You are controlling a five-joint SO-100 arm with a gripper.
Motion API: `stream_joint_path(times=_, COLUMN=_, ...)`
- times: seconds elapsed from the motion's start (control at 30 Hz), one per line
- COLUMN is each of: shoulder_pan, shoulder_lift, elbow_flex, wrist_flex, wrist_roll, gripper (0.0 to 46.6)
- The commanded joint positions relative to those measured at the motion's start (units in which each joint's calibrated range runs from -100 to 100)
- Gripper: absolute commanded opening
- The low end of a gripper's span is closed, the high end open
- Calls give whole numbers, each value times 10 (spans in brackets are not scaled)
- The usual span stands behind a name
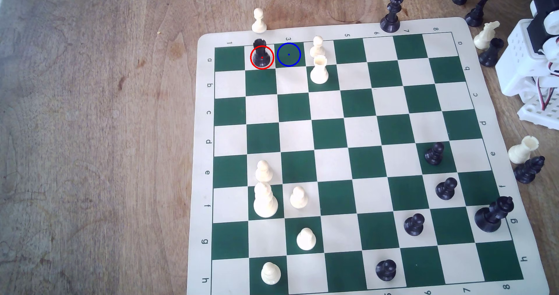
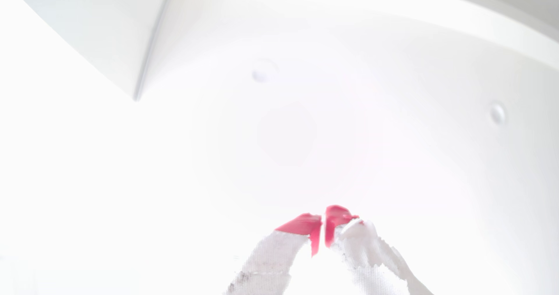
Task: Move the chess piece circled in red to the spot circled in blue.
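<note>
The chess piece circled in red (image 1: 260, 53) is a black rook standing upright on a cream square in the board's far row, toward the exterior view's left. Right beside it, on that view's right, the spot circled in blue (image 1: 288, 54) is a bare dark green square with a blue ring and centre dot. The white arm (image 1: 535, 59) is folded at the exterior view's right edge, far from both. In the wrist view my gripper (image 2: 323, 225) has its red-tipped fingers (image 2: 302, 224) pressed together with nothing between them, against a washed-out white background.
A cream pawn (image 1: 317, 45) and a cream rook (image 1: 319, 69) stand just past the blue spot on the exterior view's right. Another cream pawn (image 1: 259, 20) stands off the board behind the black rook. Captured pieces (image 1: 488, 41) cluster near the arm. The chessboard (image 1: 348, 162) lies on a wooden table.
</note>
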Motion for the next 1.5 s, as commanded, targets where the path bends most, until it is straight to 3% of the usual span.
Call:
stream_joint_path(times=0.0, shoulder_pan=-6, shoulder_lift=0, elbow_flex=8, wrist_flex=-12, wrist_roll=1, gripper=2)
stream_joint_path(times=0.77, shoulder_pan=-6, shoulder_lift=0, elbow_flex=8, wrist_flex=4, wrist_roll=-2, gripper=2)
stream_joint_path(times=0.9, shoulder_pan=-7, shoulder_lift=0, elbow_flex=9, wrist_flex=154, wrist_roll=-3, gripper=2)
stream_joint_path(times=1.03, shoulder_pan=-9, shoulder_lift=0, elbow_flex=9, wrist_flex=369, wrist_roll=3, gripper=38)
stream_joint_path(times=1.07, shoulder_pan=-26, shoulder_lift=0, elbow_flex=9, wrist_flex=466, wrist_roll=19, gripper=20)
stream_joint_path(times=1.27, shoulder_pan=2, shoulder_lift=0, elbow_flex=9, wrist_flex=783, wrist_roll=20, gripper=2)
stream_joint_path(times=1.47, shoulder_pan=-2, shoulder_lift=0, elbow_flex=-25, wrist_flex=981, wrist_roll=7, gripper=44)
